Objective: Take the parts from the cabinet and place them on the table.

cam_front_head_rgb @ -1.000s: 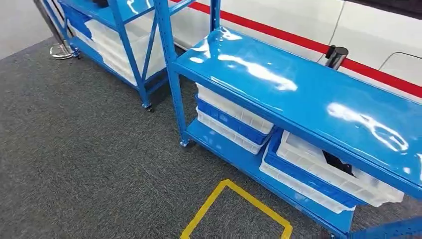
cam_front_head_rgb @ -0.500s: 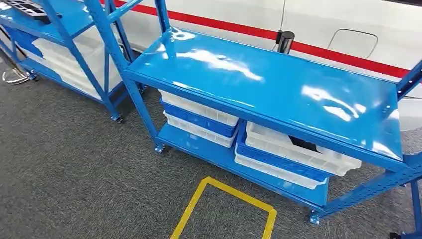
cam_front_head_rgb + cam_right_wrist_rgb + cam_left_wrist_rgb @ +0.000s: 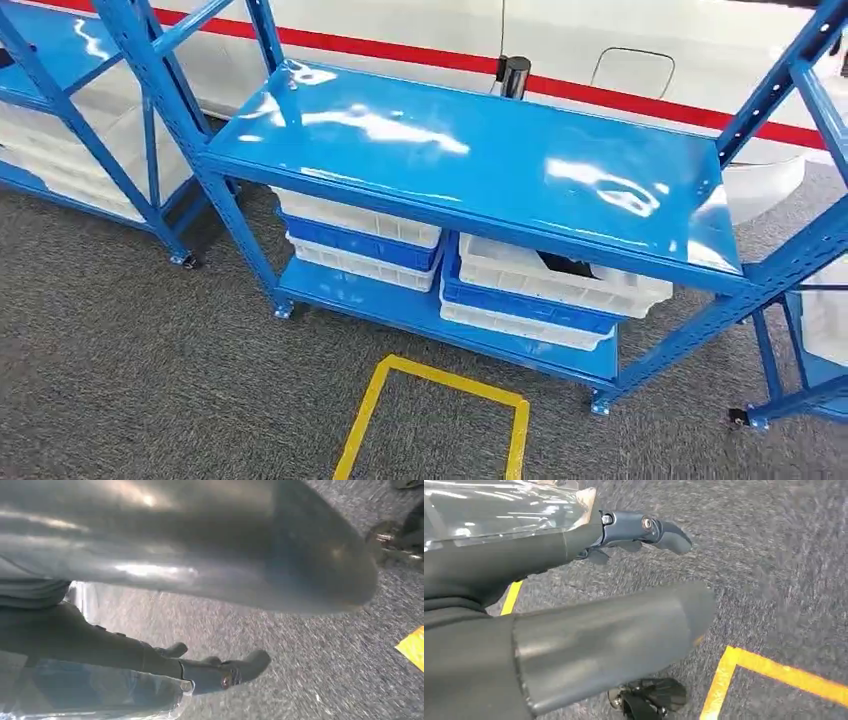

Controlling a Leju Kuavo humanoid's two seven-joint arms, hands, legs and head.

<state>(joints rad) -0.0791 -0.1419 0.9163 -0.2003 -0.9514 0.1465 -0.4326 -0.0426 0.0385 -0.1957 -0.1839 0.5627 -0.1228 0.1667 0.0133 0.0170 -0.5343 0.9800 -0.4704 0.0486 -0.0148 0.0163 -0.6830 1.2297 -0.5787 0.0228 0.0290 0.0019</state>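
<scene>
Both hands empty with fingers apart, left hand point(image 3: 624, 535), right hand point(image 3: 200, 672), above grey carpet point(image 3: 120, 340).

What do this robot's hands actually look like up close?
In the wrist views, each hand is mostly dark grey. The left hand has a thick, smooth, rounded grey thumb and slimmer blue-grey fingers with small metal screws at the joints. The right hand looks the same: a broad glossy grey thumb and dark fingers, one with a small round reddish mark.
</scene>
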